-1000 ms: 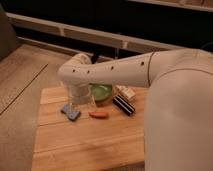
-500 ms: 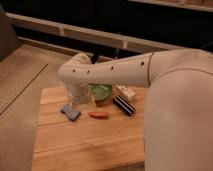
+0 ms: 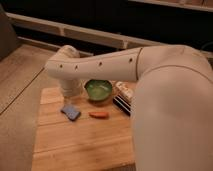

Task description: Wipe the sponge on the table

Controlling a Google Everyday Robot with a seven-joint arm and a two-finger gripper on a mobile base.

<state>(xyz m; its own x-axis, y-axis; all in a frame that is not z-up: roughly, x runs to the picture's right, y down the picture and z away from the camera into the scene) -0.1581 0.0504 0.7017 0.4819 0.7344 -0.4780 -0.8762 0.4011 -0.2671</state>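
Dark shelving and a pale rail closed the background, with grey floor (image 3: 15, 85) at nine o'clock of the table (image 3: 75, 147). Largest in view was the robot's white arm (image 3: 115, 62), smooth and rounded, reaching in from three o'clock and turning down at its wrist. Its jaws hung at the table's ten o'clock, directly over the sponge (image 3: 70, 111). Whether they stood wide or narrow could not be told, but they were clear of the pad, not touching it.

The table was a rectangular butcher-block of long light-brown planks, matt and hard. A round glossy green bowl (image 3: 98, 90) sat toward its twelve o'clock, with a black ribbed bar (image 3: 122, 105) at the bowl's four o'clock.

The sponge, a blue-grey pad with rounded corners, lay flat on the wood at the bowl's seven o'clock. It looked light, soft and squashable, likelier to drag than slip. A pinch across its narrow width, pressed downward, would probably suit. A small orange carrot-like piece (image 3: 99, 114) lay apart at its three o'clock.
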